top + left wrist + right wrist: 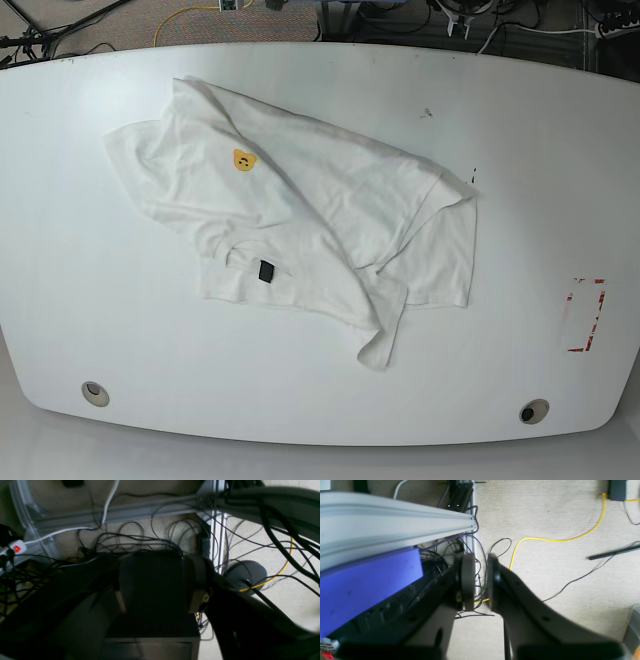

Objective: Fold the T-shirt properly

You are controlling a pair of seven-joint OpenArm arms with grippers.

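t-shirt (300, 210): lies crumpled mid-table (520, 200), no arm near it.
handling: judged light, limp cotton; likely best pinched at hem corners or shoulders.
right gripper (477, 580): slightly parted, empty, over floor.
left gripper (160, 582): too dark to judge.

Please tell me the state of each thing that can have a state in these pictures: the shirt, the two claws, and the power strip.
T-shirt: crumpled, not folded, bear face up, lying on the table.
Right claw: open a little, holding nothing, over the floor.
Left claw: dark and blurred, cannot tell if open or shut.
Power strip: red switch lit.
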